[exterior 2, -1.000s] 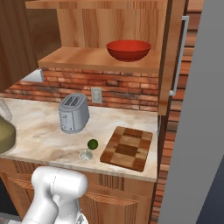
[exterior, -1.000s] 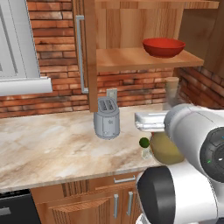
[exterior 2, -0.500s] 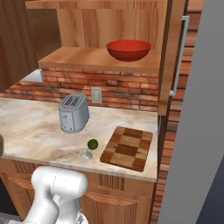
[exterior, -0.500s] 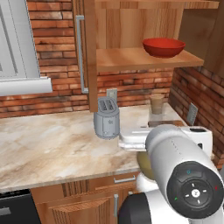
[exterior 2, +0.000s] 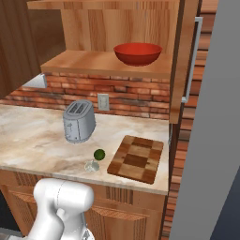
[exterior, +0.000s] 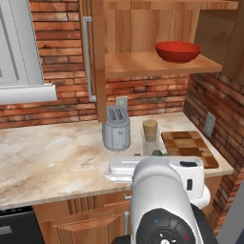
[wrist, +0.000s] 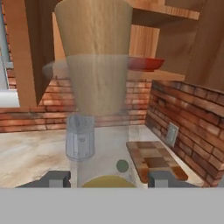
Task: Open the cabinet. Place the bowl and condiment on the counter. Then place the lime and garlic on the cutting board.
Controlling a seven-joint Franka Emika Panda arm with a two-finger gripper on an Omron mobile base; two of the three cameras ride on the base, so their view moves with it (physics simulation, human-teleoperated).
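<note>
1. Condiment (wrist: 98, 78) upright between the end effector's (wrist: 107, 180) two tips, cork on top, glass neck below; clasped by the end effector at its neck, above the wider lower body.
2. In the left base view, condiment (exterior: 150, 134) just right of the toaster (exterior: 116, 129) and left of the cutting board (exterior: 189, 147), over the bench (exterior: 47, 157); cannot tell whether resting on it or lifted.
3. Lime (exterior 2: 99, 154) on the bench just left of the cutting board (exterior 2: 137, 158); garlic (exterior 2: 92, 165) right beside the lime, nearer the bench's front edge. Both off the board.
4. Bowl (exterior 2: 138, 54) on the cabinet's lower shelf (exterior 2: 93, 63), above the board and toaster (exterior 2: 78, 121).
5. Cabinet (exterior: 97, 57) open, doors swung out to both sides, bar handles showing.
6. Brick wall (exterior 2: 136, 96) behind the bench (exterior 2: 33, 136), with an outlet (exterior 2: 103, 101) just right of the toaster.
</note>
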